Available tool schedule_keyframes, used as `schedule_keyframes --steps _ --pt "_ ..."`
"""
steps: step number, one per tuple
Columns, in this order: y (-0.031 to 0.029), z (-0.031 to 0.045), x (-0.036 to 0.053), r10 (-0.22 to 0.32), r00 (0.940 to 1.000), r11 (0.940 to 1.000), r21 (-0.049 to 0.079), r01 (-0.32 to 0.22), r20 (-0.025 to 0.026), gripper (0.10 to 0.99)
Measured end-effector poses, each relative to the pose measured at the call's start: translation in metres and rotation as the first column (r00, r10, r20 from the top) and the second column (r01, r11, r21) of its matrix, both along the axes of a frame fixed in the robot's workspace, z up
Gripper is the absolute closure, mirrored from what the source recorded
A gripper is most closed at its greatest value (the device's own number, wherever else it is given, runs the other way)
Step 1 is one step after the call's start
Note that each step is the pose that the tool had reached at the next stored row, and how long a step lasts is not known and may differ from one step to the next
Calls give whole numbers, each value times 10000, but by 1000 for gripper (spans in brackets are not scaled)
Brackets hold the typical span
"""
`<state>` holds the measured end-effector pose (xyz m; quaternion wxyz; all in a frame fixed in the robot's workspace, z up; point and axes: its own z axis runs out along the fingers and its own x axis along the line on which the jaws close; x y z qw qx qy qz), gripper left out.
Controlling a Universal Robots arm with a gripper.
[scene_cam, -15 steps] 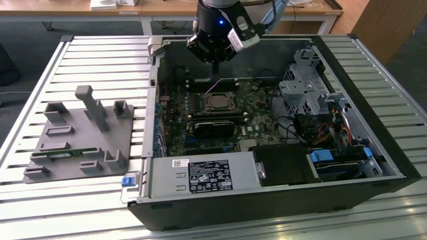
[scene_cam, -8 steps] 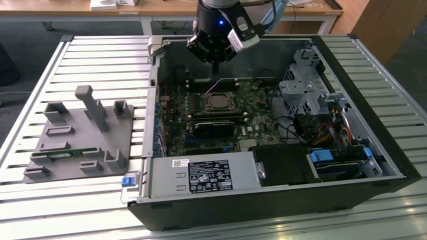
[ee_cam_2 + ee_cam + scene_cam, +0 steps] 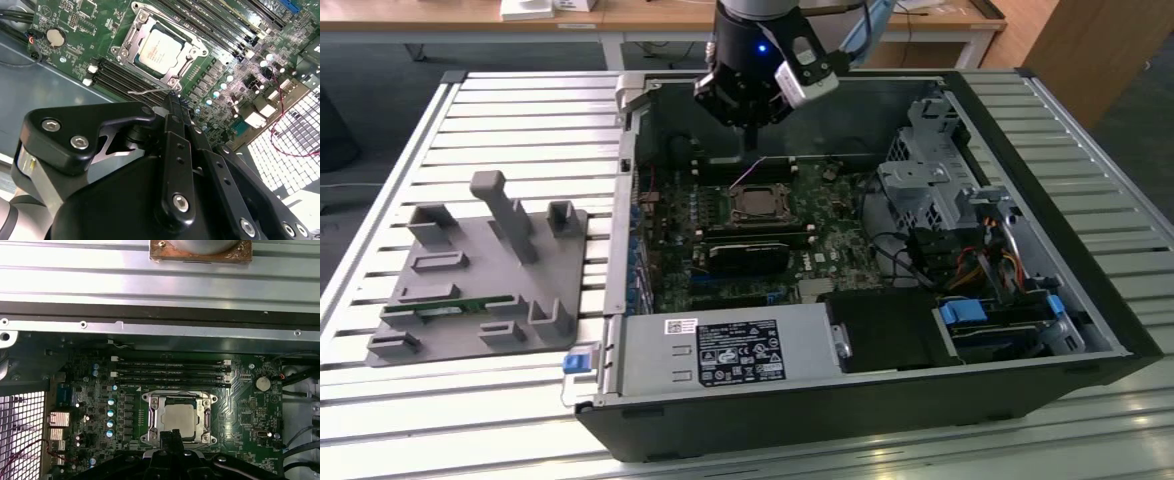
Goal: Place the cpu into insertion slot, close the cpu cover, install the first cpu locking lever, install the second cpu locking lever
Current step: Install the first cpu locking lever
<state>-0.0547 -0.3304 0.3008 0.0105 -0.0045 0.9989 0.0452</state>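
Observation:
The cpu, a small silvery square chip, lies flat in the motherboard socket in both wrist views and in the exterior view. The cpu cover, a silvery metal frame, lies down around the chip. A thin wire locking lever juts out from the socket's edge. My gripper is shut with nothing in it. Its tips hover well above the socket's edge beside that lever. In the exterior view the gripper hangs over the board behind the socket.
The open computer case rests on a slatted table. Memory slots flank the socket, and a black module sits in front of it. A drive cage and cables stand at the exterior view's right. A grey fixture stands left of the case.

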Motion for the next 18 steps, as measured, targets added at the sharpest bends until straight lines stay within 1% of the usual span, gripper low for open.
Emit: schedule_keyframes --steps 10,14,18 --pt "2 -54 0 -1 10000 10000 -1 1 -1 980" --pt "23 -91 0 -1 10000 10000 -1 1 4 980" --pt "61 -156 0 -1 10000 10000 0 1 5 980"
